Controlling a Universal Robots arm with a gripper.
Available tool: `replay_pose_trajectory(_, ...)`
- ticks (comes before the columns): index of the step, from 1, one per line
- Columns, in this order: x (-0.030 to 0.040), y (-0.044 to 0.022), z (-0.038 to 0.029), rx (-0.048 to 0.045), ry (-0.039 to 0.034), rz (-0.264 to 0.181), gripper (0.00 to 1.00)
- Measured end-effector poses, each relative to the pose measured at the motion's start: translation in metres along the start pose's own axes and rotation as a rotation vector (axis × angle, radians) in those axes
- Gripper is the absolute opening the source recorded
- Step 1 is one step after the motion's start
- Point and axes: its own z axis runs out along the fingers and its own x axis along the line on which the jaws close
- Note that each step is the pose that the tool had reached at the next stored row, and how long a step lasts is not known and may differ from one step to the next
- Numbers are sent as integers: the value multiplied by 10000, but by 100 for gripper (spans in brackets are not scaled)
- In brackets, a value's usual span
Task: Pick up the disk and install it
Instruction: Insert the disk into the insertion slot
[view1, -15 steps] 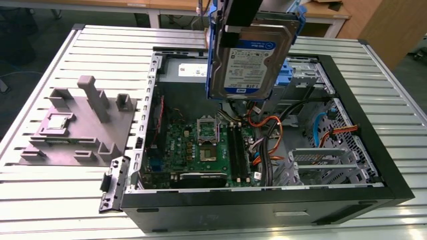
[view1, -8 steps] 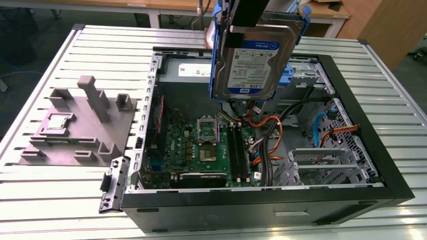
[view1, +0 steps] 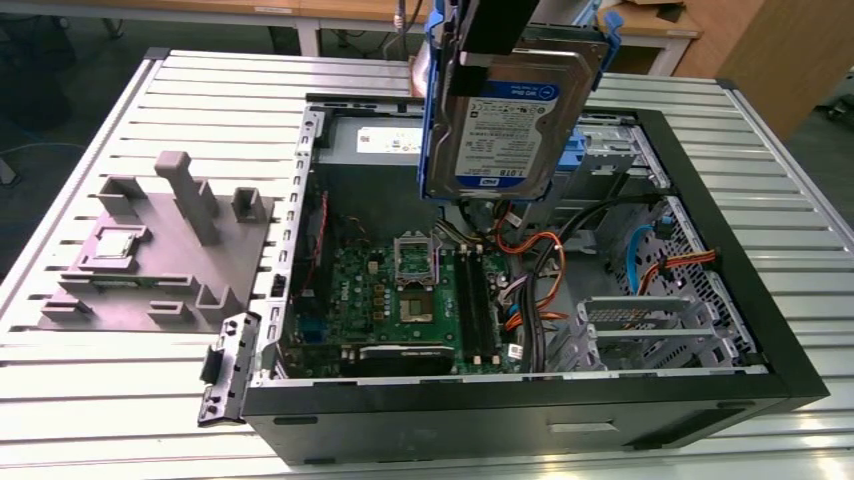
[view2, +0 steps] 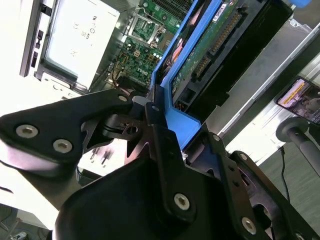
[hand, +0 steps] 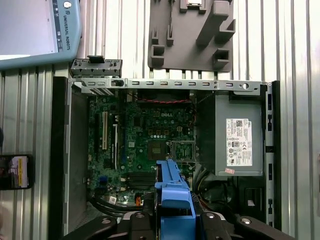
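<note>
The disk (view1: 505, 125), a silver-grey hard drive with a white-and-blue label and bright blue rails, hangs upright in the air over the back half of the open computer case (view1: 534, 400). My gripper (view1: 491, 35) grips it from above, shut on its top edge. In the second wrist view the black fingers (view2: 159, 131) clamp the blue rail (view2: 176, 120), with the disk's underside and connector (view2: 220, 40) beyond them. Seen from the first wrist view, the rail (hand: 172, 192) juts out between the fingers above the motherboard (hand: 150, 145).
Inside the case lie the green motherboard (view1: 407, 295), orange and black cables (view1: 534, 270), a metal drive cage (view1: 647, 330) at the exterior view's right and the power supply (hand: 240, 137). A grey holding fixture (view1: 167, 250) stands on the slatted table (view1: 80, 400) beside the case.
</note>
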Motion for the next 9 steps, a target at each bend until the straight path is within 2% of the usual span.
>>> replay_pose_trajectory(5,26,-1,3,0,-1,0,37)
replay_pose_trajectory(9,125,-4,20,2,0,0,37)
